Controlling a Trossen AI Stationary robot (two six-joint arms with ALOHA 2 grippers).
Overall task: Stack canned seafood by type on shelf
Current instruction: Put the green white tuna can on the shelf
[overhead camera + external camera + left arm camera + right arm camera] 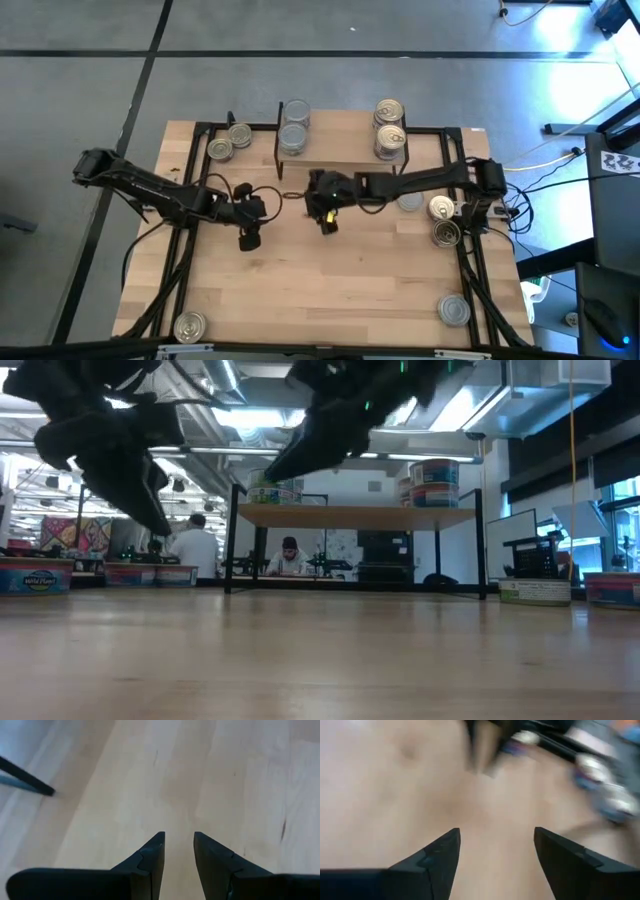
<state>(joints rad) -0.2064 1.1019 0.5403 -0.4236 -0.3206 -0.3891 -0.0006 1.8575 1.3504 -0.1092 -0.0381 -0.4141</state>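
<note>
Both hands hang over bare table [330,290] just in front of the shelf [345,150]. The left hand [247,240] is nearly clenched, a narrow gap between its fingers, gripping nothing. The right hand [326,222] is released, fingers wide, empty, with the shelf's front edge just behind it. Cans [295,125] stand stacked on the shelf; more cans [440,220] sit beside the right arm, others at the table's corners.

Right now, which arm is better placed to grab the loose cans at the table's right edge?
The right arm, probably. Its open, empty right gripper sits mid-table, and its base is beside those cans. The left gripper, also empty, is farther away.
</note>
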